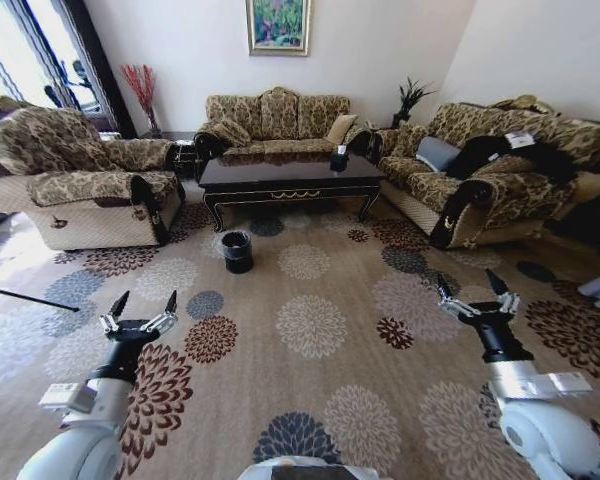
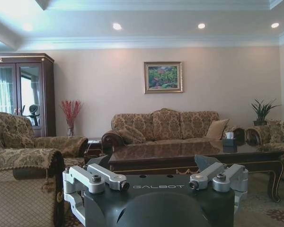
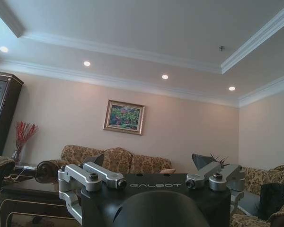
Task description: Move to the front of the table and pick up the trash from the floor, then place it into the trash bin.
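I see open carpet (image 1: pixel 310 330) before me; only the trash bin (image 1: pixel 237 251) stands before the table (image 1: pixel 290 178).

A furnished home living room: three ornate brown-and-gold patterned sofas (image 1: pixel 278 116) ring a glossy dark wood coffee table (image 1: pixel 290 176) on a beige floral-medallion carpet (image 1: pixel 310 325), beneath a gilt-framed landscape painting (image 2: pixel 163 77), recessed ceiling lights and a dark wooden glass-fronted cabinet (image 2: pixel 22 90).

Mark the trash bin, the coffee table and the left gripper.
trash bin (image 1: pixel 237 252), head view, black side wall below the liner.
coffee table (image 1: pixel 290 172), head view, glossy top.
left gripper (image 1: pixel 139 310), head view, midway between its open fingertips.
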